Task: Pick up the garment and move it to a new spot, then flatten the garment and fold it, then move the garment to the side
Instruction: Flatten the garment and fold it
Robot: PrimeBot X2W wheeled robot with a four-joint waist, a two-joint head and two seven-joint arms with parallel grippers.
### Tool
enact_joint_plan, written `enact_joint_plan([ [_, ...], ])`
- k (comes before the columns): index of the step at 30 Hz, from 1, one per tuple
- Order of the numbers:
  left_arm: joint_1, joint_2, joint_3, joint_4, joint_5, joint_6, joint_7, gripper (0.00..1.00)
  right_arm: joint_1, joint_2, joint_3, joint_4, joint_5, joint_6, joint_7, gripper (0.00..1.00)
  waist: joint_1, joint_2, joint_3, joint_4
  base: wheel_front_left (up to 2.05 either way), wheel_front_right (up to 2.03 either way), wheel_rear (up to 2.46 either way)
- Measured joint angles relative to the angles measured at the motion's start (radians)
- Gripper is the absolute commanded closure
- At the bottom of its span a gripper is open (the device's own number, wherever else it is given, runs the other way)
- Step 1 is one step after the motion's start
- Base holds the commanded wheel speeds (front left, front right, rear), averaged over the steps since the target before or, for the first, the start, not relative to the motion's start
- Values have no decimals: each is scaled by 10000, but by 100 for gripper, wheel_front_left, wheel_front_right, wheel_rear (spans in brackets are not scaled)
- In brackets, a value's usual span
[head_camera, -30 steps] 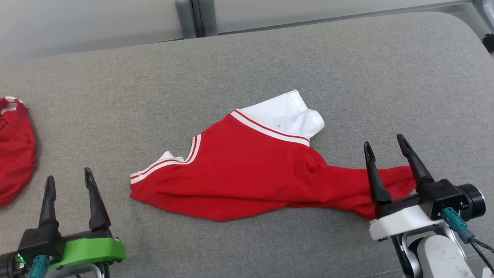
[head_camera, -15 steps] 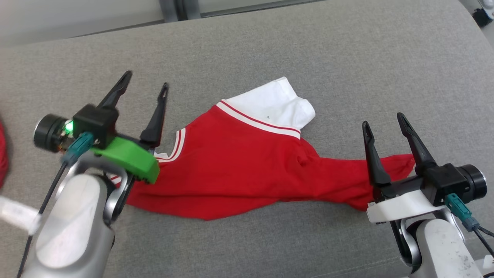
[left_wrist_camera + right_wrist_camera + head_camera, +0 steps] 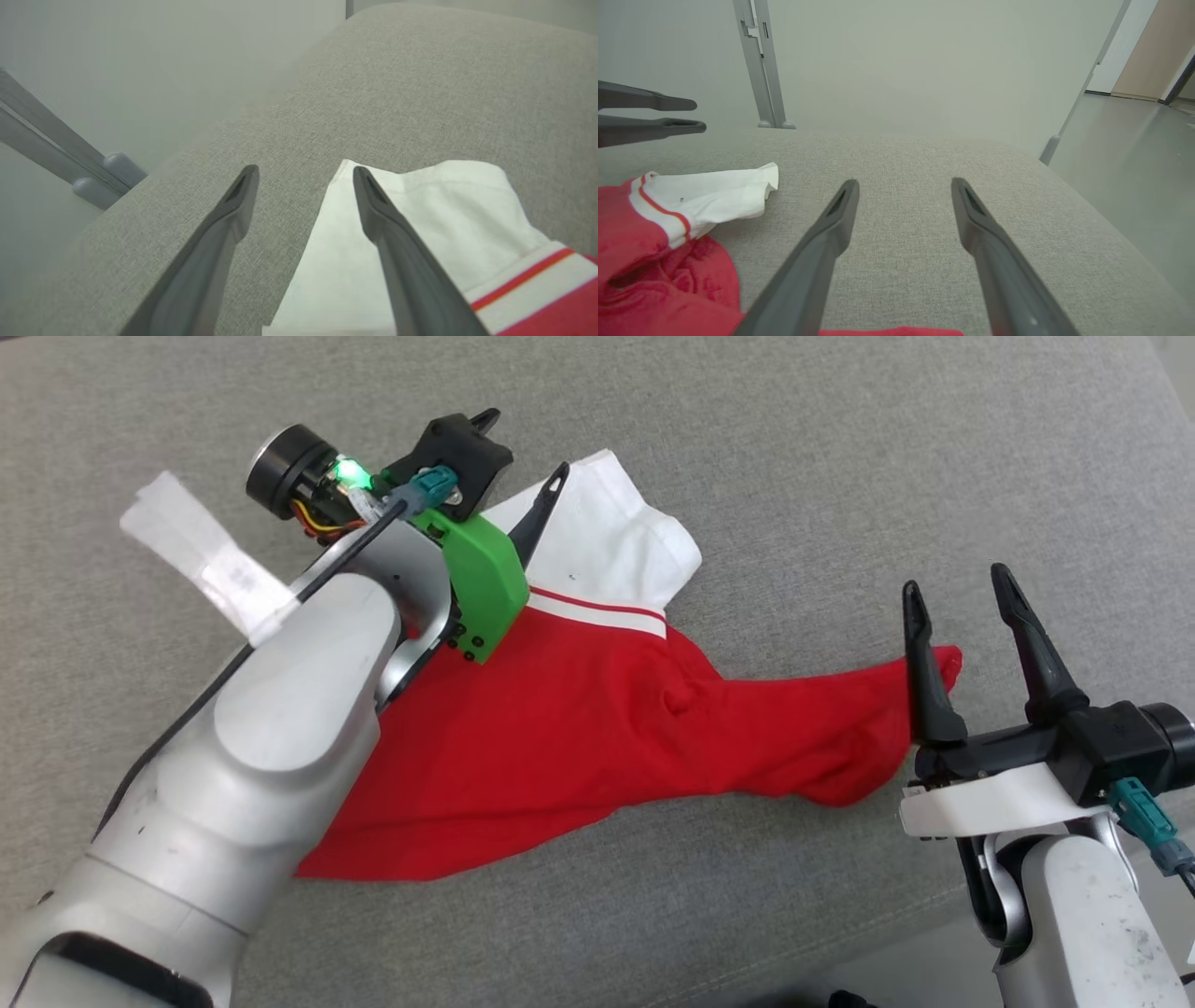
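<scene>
Currently empty on both sides. At the left gripper (image 3: 523, 445), jaws spread wide, with nothing between them but the edge of the garment (image 3: 653, 709). Under one finger (image 3: 397, 242), the corner of the white sleeve (image 3: 616, 537); under the other, bare grey cushion (image 3: 840, 448); ahead of both tips, more cushion. Behind and below the wrist, the red body (image 3: 523, 756) of the shirt, partly hidden beneath the forearm (image 3: 280, 728). Not resting on cloth but hanging just above it.

At the right gripper (image 3: 954, 581), jaws likewise wide apart and holding nothing. Just off its inner finger (image 3: 924, 681), the thin red tail (image 3: 840, 728) of the same garment; ahead of the tips, cushion again.

Judged as the reach for the first pick-up, with flattening, folding and setting aside all to come.

Possible trouble from here:
- Closing too high and catching air.
- Closing too low and pinching cushion fabric along with the sleeve.
- Biting just the very corner and losing it under the weight of the red body on the lift.
- With a grip on the sleeve alone, ending up with a long dangling bundle, twisted and harder to flatten afterwards.

Worth watching too: brushing the shirt with the forearm and dragging it askew, or snagging the tail on the right gripper's inner finger during the carry.
</scene>
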Motion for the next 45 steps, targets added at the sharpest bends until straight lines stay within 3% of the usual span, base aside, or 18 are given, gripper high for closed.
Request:
enact_joint_plan([
  [18,-1822,-558,-2080,2932,-786,0,-635,0,-88,77,-15,-100,140,0,0,0,0,0,1123,-1066,0,0,0],
  [19,-1849,-564,-2167,3020,-832,0,-637,12,-88,77,-23,-96,148,0,0,0,0,0,1116,-1091,0,0,0],
  [20,-1907,-564,-2259,3127,-907,0,-646,59,-89,79,-27,-96,155,0,0,0,0,0,1105,-1111,0,0,0],
  [21,-1972,-562,-2368,3233,-959,0,-708,65,-90,79,-25,-94,163,0,0,0,0,0,1090,-1136,0,0,0],
  [22,-1993,-564,-2408,3289,-991,0,-740,100,-91,79,-23,-94,165,0,0,0,0,0,1079,-1152,0,0,0],
  [29,-2192,-600,-2736,3762,-1335,0,-955,100,-93,81,31,-52,222,0,0,0,0,0,951,-1187,0,0,0],
  [37,-2720,-581,-2424,3534,-1891,0,-2029,100,-79,88,-138,-100,36,0,0,0,0,0,716,-822,0,0,0],
  [40,-2738,-288,-2117,3135,-2314,0,-2326,100,26,84,-353,-155,63,0,0,0,-1,0,581,-574,0,0,0],
  [45,-2380,713,-1716,2153,-2573,155,-2614,100,354,69,-736,-113,397,0,0,0,-1,0,282,-141,0,0,0],
])
